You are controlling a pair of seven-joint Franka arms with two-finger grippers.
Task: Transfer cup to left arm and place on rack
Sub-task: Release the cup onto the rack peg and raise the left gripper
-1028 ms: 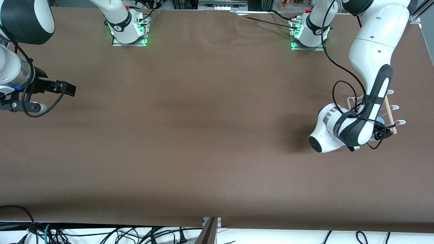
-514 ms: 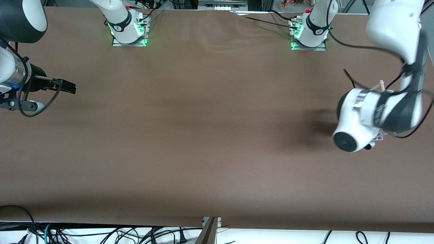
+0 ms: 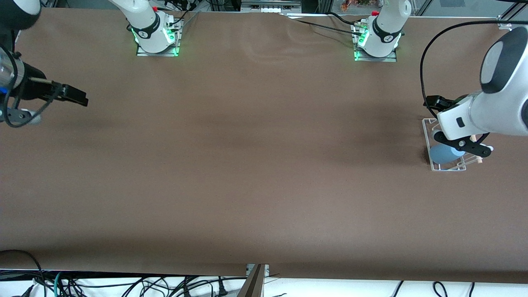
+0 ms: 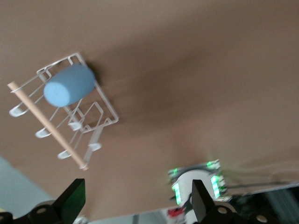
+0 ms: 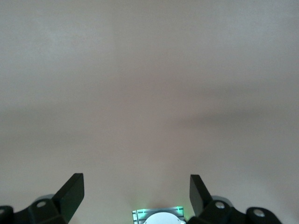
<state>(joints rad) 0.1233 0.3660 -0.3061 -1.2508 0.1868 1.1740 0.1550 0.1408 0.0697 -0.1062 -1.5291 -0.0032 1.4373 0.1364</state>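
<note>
The light-blue cup (image 3: 442, 153) lies on its side on the white wire rack (image 3: 447, 168), at the left arm's end of the table. In the left wrist view the cup (image 4: 69, 85) rests among the rack's wires (image 4: 103, 99), beside the wooden dowel (image 4: 46, 126). My left gripper (image 3: 438, 101) is up in the air over the rack's edge; it is open and empty (image 4: 135, 201). My right gripper (image 3: 76, 95) waits over the right arm's end of the table, open and empty (image 5: 135, 196).
The two arm bases with green lights (image 3: 156, 39) (image 3: 375, 41) stand at the table's farther edge. The left arm's base shows in the left wrist view (image 4: 196, 184). The brown tabletop (image 3: 255, 156) spans the middle. Cables hang below the near edge.
My left gripper moved away from the cup, which stays on the rack, and the arm rose and swung away from it. My right gripper drew back slightly toward its table end.
</note>
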